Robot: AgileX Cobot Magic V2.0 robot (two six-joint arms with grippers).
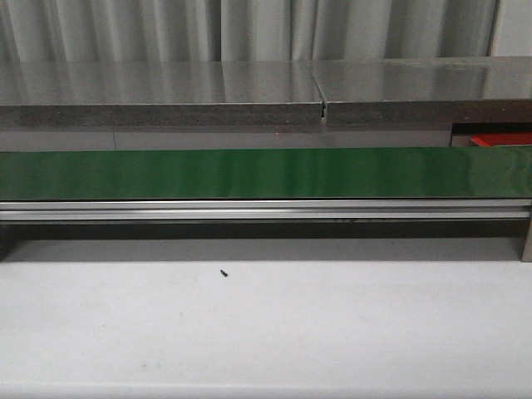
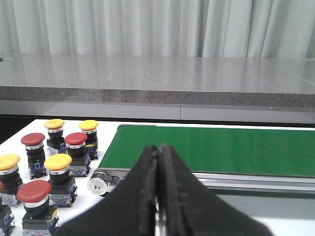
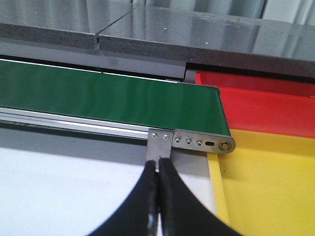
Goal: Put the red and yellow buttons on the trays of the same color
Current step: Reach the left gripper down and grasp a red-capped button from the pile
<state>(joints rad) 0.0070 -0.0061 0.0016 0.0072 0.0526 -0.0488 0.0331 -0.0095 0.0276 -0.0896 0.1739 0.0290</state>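
In the left wrist view, several push buttons stand on the white table beside the conveyor's end: red-capped ones [image 2: 76, 139] [image 2: 33, 191] and yellow-capped ones [image 2: 58, 162] [image 2: 88, 125]. My left gripper [image 2: 158, 150] is shut and empty, hovering before the green belt [image 2: 221, 147], apart from the buttons. The right wrist view shows the red tray [image 3: 266, 105] and the yellow tray [image 3: 270, 182] past the belt's other end, both empty where they show. My right gripper [image 3: 158, 164] is shut and holds nothing. Neither gripper appears in the front view.
A green conveyor belt [image 1: 266, 173] with a metal side rail [image 1: 266, 212] crosses the table. A grey stone ledge [image 1: 166, 96] runs behind it. A sliver of red tray [image 1: 501, 140] shows at the far right. A small dark speck [image 1: 224, 272] lies on the white table.
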